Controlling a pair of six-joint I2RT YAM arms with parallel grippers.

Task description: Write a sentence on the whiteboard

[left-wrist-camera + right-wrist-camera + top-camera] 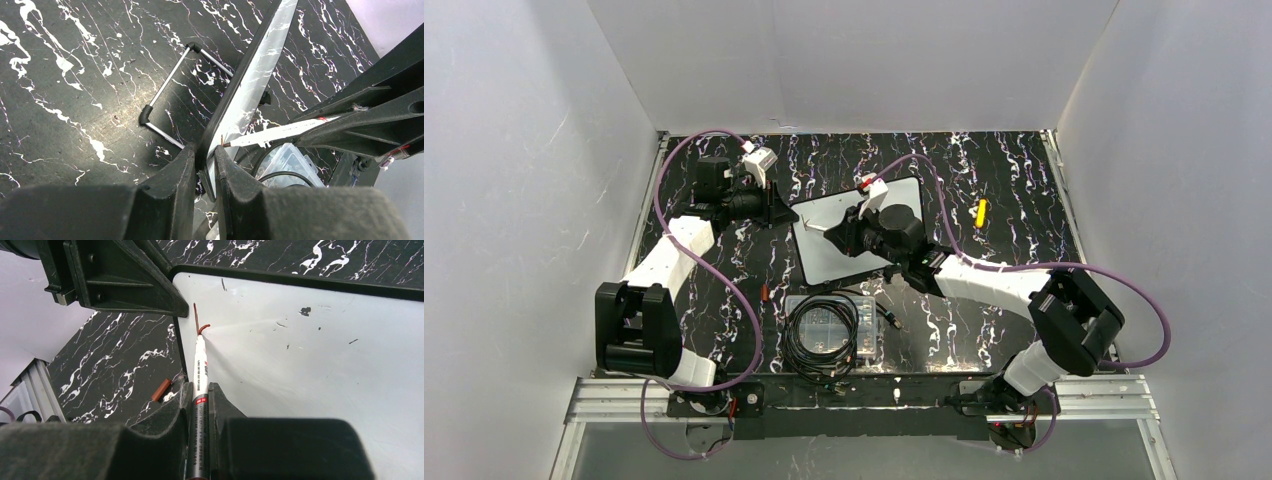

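The whiteboard [824, 255] stands tilted on the black marbled table, its white face [300, 365] marked with a few small dark specks. My left gripper [205, 152] is shut on the board's black rim at its left corner [255, 85]. In my right gripper [200, 387], which is shut, a white marker [200, 365] lies lengthwise between the fingers. Its tip touches the board near the left edge. Of the sentence, only a short reddish-brown stroke with a small hook [196, 320] shows. The left gripper's fingers [150, 290] sit just beside that stroke.
A clear plastic box with coiled black cable [829, 330] lies near the front. A reddish-brown marker cap [161, 389] rests on the table left of the board. A yellow object [981, 212] lies at the right. The board's metal wire foot [170, 85] sticks out behind it.
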